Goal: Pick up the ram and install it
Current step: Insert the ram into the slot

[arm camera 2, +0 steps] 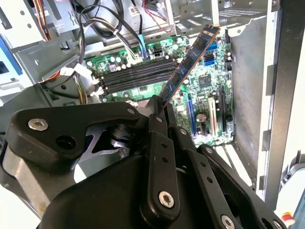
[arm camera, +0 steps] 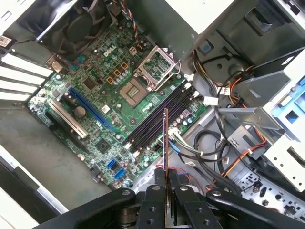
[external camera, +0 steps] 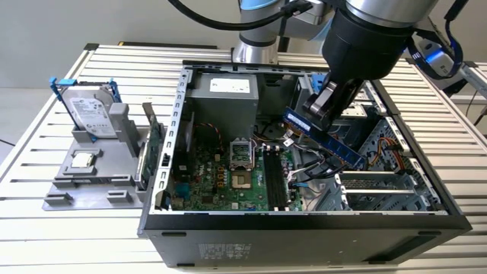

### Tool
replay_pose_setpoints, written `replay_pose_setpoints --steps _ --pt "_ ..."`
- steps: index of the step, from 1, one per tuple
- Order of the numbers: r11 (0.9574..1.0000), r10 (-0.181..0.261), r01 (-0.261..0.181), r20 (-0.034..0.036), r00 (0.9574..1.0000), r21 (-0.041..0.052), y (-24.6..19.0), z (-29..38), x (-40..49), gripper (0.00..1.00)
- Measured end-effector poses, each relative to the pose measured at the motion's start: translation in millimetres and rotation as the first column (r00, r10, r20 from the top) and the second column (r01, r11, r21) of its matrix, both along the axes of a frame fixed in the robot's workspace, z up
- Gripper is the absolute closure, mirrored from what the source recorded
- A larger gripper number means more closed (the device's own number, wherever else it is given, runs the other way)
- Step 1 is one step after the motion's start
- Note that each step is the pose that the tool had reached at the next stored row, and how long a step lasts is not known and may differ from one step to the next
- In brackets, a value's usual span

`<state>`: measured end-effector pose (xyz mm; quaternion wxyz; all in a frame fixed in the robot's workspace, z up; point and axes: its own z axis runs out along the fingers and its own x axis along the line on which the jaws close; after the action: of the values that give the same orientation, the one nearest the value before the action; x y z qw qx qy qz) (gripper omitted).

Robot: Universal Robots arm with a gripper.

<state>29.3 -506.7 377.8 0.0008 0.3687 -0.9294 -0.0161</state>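
My gripper (external camera: 314,116) is shut on the ram (external camera: 327,138), a long blue stick with small chips. It hangs tilted inside the open computer case (external camera: 304,220), above and to the exterior view's right of the black memory slots (external camera: 275,178) on the green motherboard (external camera: 220,180). In the second wrist view the ram (arm camera 2: 189,64) juts out from my black fingers (arm camera 2: 157,119) over the slots (arm camera 2: 136,71). The first wrist view has the ram (arm camera: 165,136) edge-on between my fingertips (arm camera: 155,179), its far end near the slots (arm camera: 155,119).
Loose cables (external camera: 308,171) and a metal drive cage (external camera: 380,188) lie at the exterior view's right of the slots. An open processor socket (external camera: 240,153) sits beside them. Outside the case, a grey holder (external camera: 84,182) carries a hard drive (external camera: 90,111) and a green card (external camera: 154,140).
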Motion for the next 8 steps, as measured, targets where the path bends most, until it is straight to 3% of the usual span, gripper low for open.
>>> replay_pose_setpoints --steps 8 --pt "0.9982 -0.06 0.06 0.0 0.9982 0.0001 0.0 -0.1 0.0 1.0"
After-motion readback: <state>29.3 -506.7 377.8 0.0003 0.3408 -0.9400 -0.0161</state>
